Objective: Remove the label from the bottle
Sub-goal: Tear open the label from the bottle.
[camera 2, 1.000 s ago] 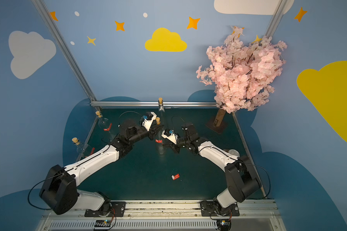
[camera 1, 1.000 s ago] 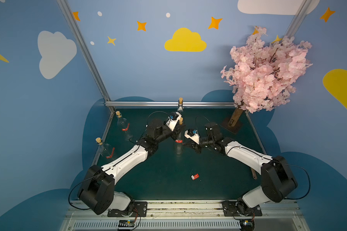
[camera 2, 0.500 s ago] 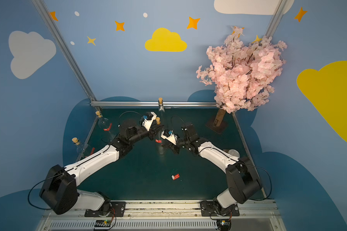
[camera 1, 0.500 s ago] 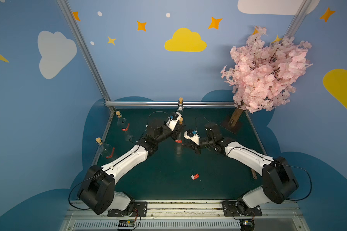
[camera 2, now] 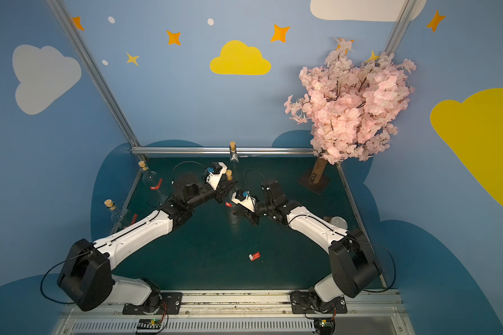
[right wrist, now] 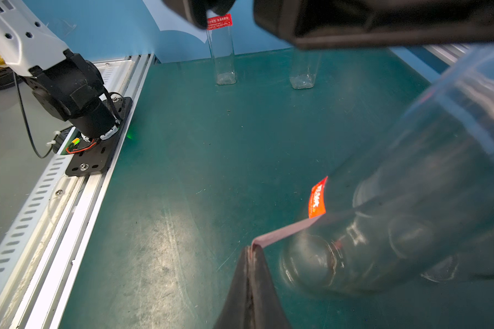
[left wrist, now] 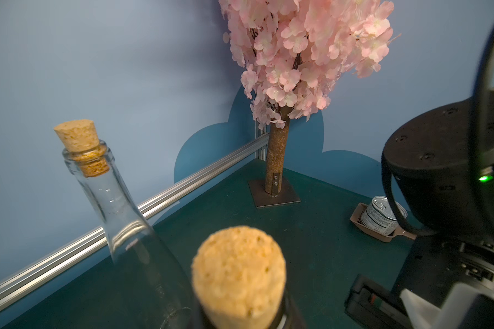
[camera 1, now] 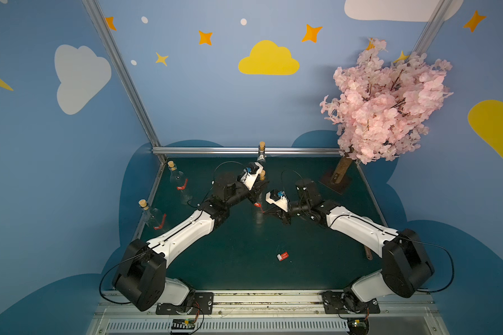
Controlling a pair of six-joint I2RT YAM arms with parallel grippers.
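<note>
Red label point(right wrist: 317, 199): partly peeled. One end clings to the glass bottle point(right wrist: 411, 213), and its pale-backed strip runs taut into the right gripper point(right wrist: 253, 250).
Right gripper: tips pressed together on the strip's free end, just beside the bottle's lower body.
Left gripper point(camera 2: 226, 188): closed round the bottle's neck just under the cork point(left wrist: 238, 270), bracing it.
Bottle position: mid-table between the two arms, near upright in both top views. Whether its base touches the green mat point(camera 1: 244, 261) I cannot tell.
Change: against the views a second back, the right gripper has shifted slightly left and toward the front, and the label now stands out toward it; both grips are as they were.
Meaning: the peel looks mid-way and still progressing under tension. A further pull away from the glass seems needed.
Surroundings: unlabelled bottle point(camera 1: 261, 153) at the back rail; two labelled corked bottles point(camera 1: 177, 179) point(camera 1: 153, 216) at the left edge; loose label point(camera 1: 283, 256) near the front; blossom tree point(camera 1: 384, 101); tin can point(left wrist: 382, 216).
In the way: the mat along the right arm's pull line looks free. The unlabelled bottle stands close behind the left gripper and could be knocked.
</note>
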